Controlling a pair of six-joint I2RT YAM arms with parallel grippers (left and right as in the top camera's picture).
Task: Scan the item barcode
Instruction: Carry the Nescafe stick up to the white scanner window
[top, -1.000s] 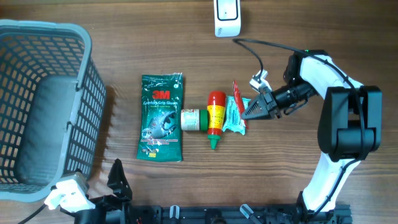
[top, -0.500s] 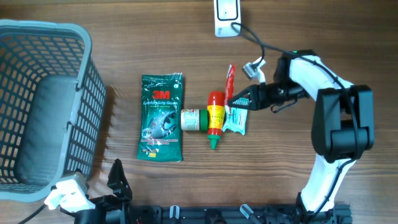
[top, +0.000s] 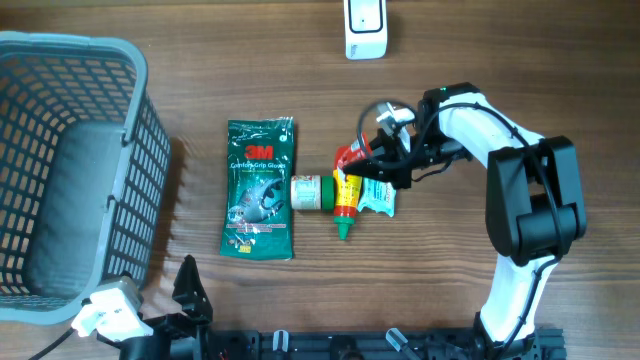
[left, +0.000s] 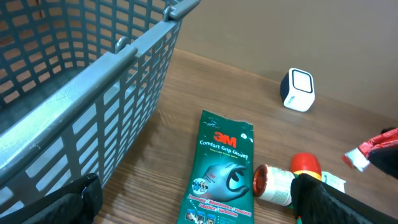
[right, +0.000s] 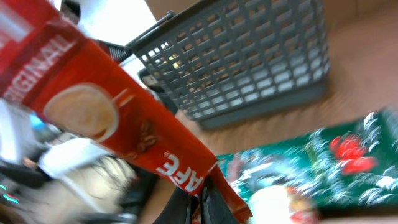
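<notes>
Right pincer (right: 202, 205) pinches a glossy, seemingly foil red sachet (right: 118, 118); left pincer (left: 199, 211) gapes wide

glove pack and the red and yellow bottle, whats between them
A small white jar lying on its side, seen in the overhead and left wrist views.

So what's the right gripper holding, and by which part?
The right gripper holds the red coffee sachet, pinched at one narrow end.

One basket (top: 148, 150), one scanner (top: 365, 28), two bottles (top: 345, 192) (top: 307, 192), three packets (top: 258, 190) (top: 379, 199) (right: 140, 134).
</notes>
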